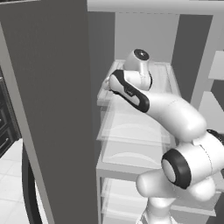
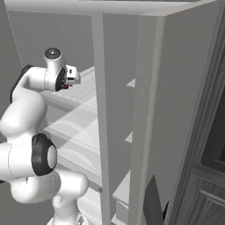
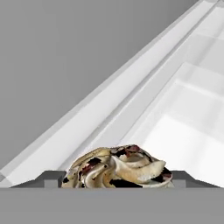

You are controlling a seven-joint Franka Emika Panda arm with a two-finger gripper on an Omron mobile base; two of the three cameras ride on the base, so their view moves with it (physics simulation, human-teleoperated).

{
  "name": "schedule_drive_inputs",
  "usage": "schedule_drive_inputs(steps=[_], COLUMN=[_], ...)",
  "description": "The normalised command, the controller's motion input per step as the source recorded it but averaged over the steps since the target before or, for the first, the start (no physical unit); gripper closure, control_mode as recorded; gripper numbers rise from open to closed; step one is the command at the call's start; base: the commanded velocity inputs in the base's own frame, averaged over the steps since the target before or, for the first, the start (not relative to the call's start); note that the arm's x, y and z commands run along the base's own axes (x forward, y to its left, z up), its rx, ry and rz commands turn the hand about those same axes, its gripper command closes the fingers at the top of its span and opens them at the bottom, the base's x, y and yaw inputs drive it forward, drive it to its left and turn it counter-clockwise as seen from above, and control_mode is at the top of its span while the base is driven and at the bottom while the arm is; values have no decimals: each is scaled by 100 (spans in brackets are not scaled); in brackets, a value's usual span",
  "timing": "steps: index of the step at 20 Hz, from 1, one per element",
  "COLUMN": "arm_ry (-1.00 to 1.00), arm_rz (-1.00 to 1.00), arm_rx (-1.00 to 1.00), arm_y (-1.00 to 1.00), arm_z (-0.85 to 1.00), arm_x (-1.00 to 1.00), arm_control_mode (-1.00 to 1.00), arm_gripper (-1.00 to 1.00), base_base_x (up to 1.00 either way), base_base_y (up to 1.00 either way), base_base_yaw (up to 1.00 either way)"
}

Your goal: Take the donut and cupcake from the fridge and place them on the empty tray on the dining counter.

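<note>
The cupcake [image 3: 116, 168], with a swirled cream and dark brown top, rests on a white shelf [image 3: 183, 113] inside the open fridge [image 2: 118, 88]. My gripper [image 3: 117, 178] reaches in low over that shelf. Its two dark fingertips [image 3: 53, 178] stand against the cupcake's left and right sides. From the right base view, the gripper [image 2: 72, 79] is at the upper shelf on the left, with a small dark red spot just below it. The arm's wrist [image 1: 131, 83] covers the hand in the left base view. The donut, the tray and the dining counter are out of view.
The grey fridge door [image 1: 52, 96] stands open close on the left, and the other door [image 2: 176, 110] on the right. Translucent shelves and drawers [image 1: 131, 140] stack below the arm. The fridge's grey wall [image 3: 65, 57] runs beside the cupcake.
</note>
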Motion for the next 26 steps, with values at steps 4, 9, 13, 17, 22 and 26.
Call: schedule_drive_inputs(steps=[4,9,13,17,22,26], arm_ry=[-4,-27,-32,-44,-44,-25], arm_rz=[0,0,0,0,0,0], arm_rx=[0,-2,0,0,0,0], arm_y=[0,0,-8,-39,-41,-8], arm_z=[-18,-25,16,64,92,100], arm_x=[-1,-91,-100,-100,-100,-100], arm_control_mode=[-100,-100,-100,-100,-100,-100], arm_gripper=[100,100,100,100,100,100], base_base_x=[0,0,0,0,0,0], base_base_y=[0,0,0,0,0,0], base_base_yaw=[0,0,0,0,0,0])
